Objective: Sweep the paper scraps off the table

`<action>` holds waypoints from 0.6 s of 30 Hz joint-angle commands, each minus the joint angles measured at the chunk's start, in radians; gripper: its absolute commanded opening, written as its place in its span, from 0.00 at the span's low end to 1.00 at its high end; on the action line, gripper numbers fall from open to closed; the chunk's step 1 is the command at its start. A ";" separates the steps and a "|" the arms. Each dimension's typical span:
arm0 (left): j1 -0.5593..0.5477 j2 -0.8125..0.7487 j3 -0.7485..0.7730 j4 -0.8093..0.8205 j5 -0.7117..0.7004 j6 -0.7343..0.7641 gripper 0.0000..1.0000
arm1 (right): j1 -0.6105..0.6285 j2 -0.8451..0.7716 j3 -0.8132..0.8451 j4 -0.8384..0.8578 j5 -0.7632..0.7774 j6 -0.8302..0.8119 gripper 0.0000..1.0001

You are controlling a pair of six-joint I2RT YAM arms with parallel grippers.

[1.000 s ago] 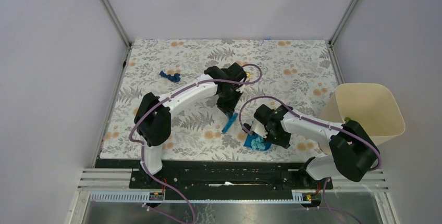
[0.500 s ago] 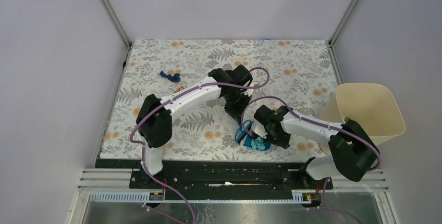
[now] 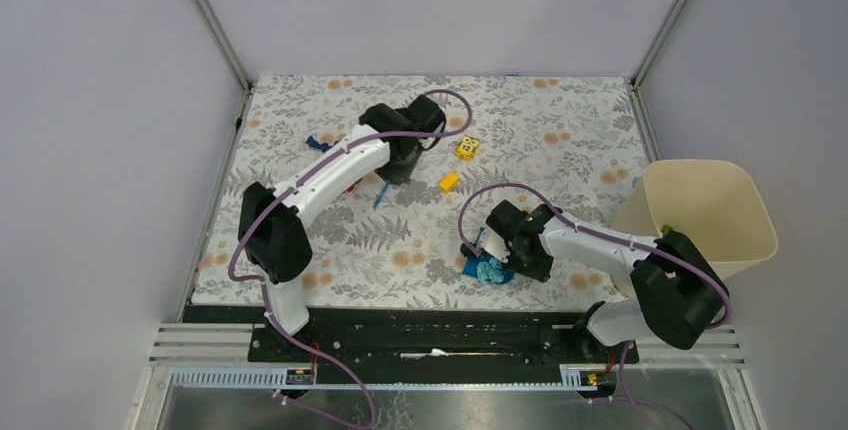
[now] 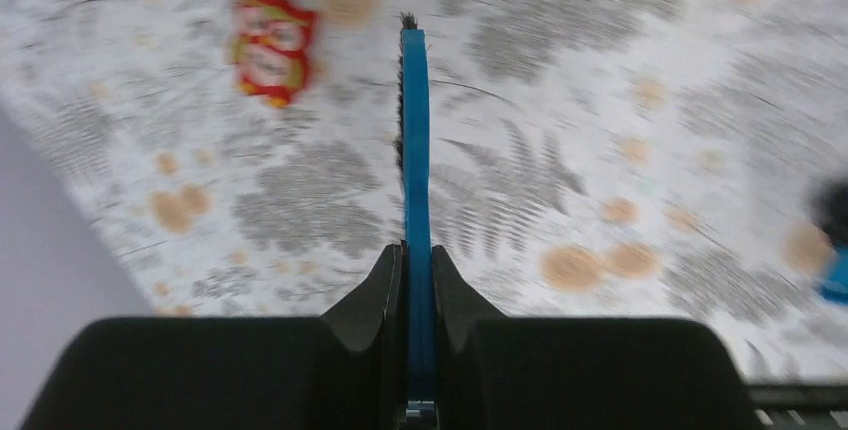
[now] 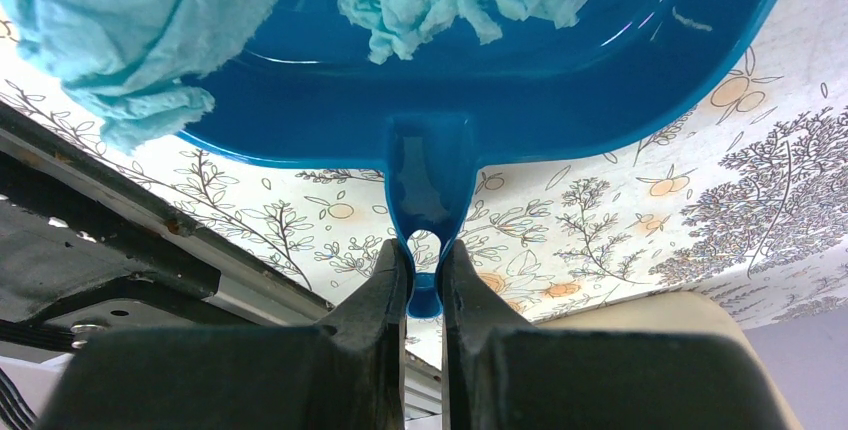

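**Mid-sweep on a flowered counter (image 3: 560, 120)**

Clamps the left claw (image 4: 416, 255) on a blue brush (image 4: 414, 150), just left of centre, near a dark blue scrap (image 3: 316, 141). Pinches the right claw (image 5: 424, 250) on the handle of a blue dustpan (image 5: 520, 100) at the near edge, light cyan paper scraps (image 5: 130, 40) inside. Leaves print on a red-and-yellow toy (image 4: 270, 45) too blurred to read.

1. Glossy, smooth blue plastic: dustpan (image 5: 560, 90).
2. Matt, crumpled light-cyan paper: paper scraps (image 5: 140, 30).
3. Matt printed cloth: table (image 5: 720, 170).
4. Smooth blue plastic, dark bristles: brush (image 4: 415, 180).
5. Smooth cream plastic: bin (image 3: 700, 210).
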 commanded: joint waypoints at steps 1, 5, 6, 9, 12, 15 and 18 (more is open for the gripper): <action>0.090 -0.030 -0.009 0.017 -0.311 0.026 0.00 | 0.011 -0.015 -0.002 0.004 -0.015 0.011 0.00; 0.155 0.028 0.010 0.061 -0.472 0.045 0.00 | 0.011 0.002 -0.002 0.009 -0.019 0.011 0.00; 0.166 0.047 0.016 0.086 -0.523 0.062 0.00 | 0.011 0.003 -0.001 0.011 -0.023 0.011 0.00; 0.208 0.132 0.041 0.182 -0.611 0.134 0.00 | 0.011 0.008 0.005 0.010 -0.029 0.012 0.00; 0.250 0.255 0.148 0.212 -0.598 0.174 0.00 | 0.011 0.010 0.009 0.007 -0.034 0.014 0.00; 0.269 0.378 0.245 0.253 -0.572 0.223 0.00 | 0.012 0.001 0.009 0.006 -0.040 0.015 0.00; 0.273 0.463 0.292 0.303 -0.513 0.289 0.00 | 0.012 -0.002 0.007 0.006 -0.043 0.016 0.00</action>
